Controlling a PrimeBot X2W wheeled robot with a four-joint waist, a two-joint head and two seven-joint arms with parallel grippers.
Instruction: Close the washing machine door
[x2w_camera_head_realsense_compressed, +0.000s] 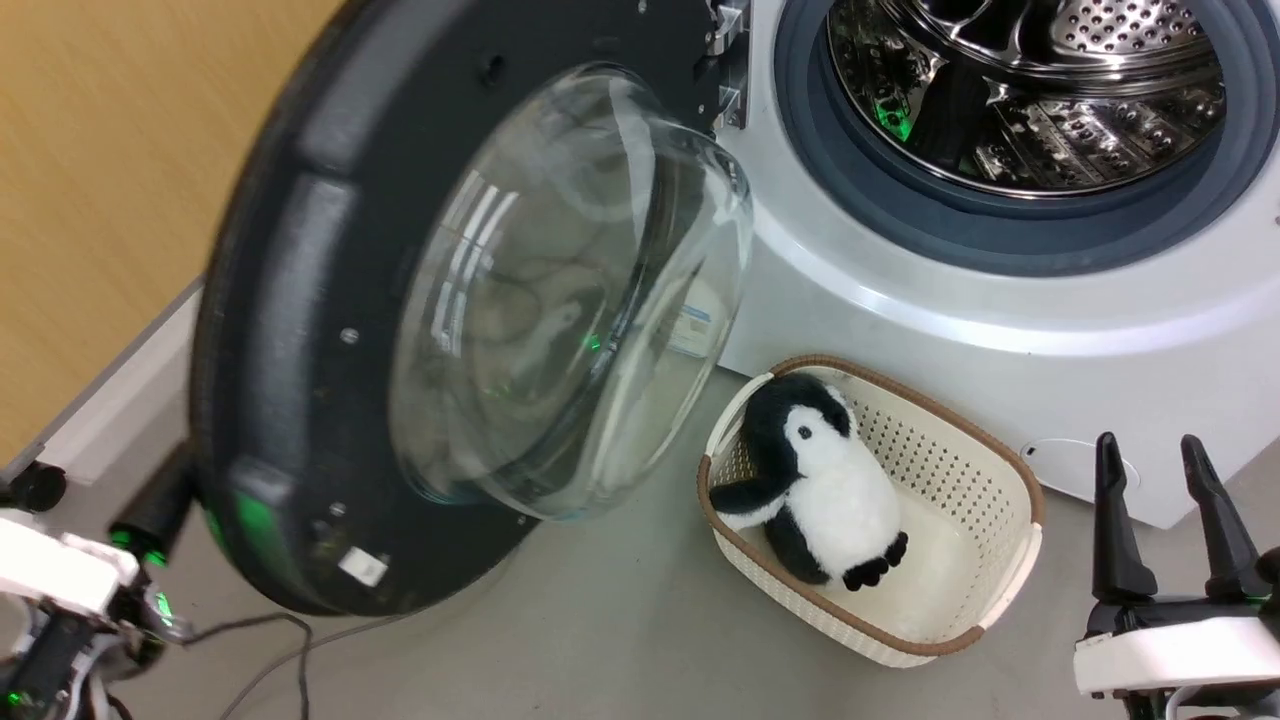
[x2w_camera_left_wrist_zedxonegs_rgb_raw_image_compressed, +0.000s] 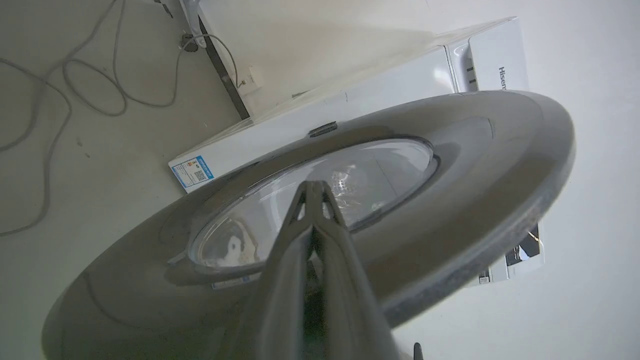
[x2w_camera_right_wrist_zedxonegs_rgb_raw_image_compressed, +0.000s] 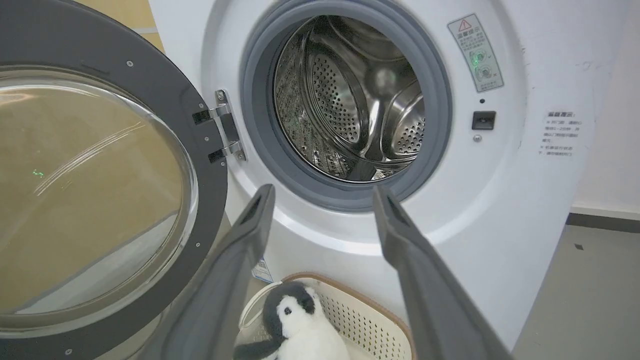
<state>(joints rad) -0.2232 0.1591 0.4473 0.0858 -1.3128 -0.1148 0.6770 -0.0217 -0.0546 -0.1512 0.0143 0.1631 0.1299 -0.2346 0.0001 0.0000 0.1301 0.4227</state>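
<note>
The washing machine door (x2w_camera_head_realsense_compressed: 300, 330) hangs wide open at nine o'clock of the washing machine (x2w_camera_head_realsense_compressed: 900, 300). My left gripper (x2w_camera_left_wrist_zedxonegs_rgb_raw_image_compressed: 312, 187), fingers together, is at the door's outer face. The right gripper (x2w_camera_head_realsense_compressed: 1148, 445) waits at four o'clock, fingers apart. I judge the push is just beginning. Next I sweep the door toward two o'clock until it latches.

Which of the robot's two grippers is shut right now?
The left gripper: its fingers meet at the tips, pointing at the outer face of the washing machine door. The right gripper has its fingers spread wide apart.
</note>
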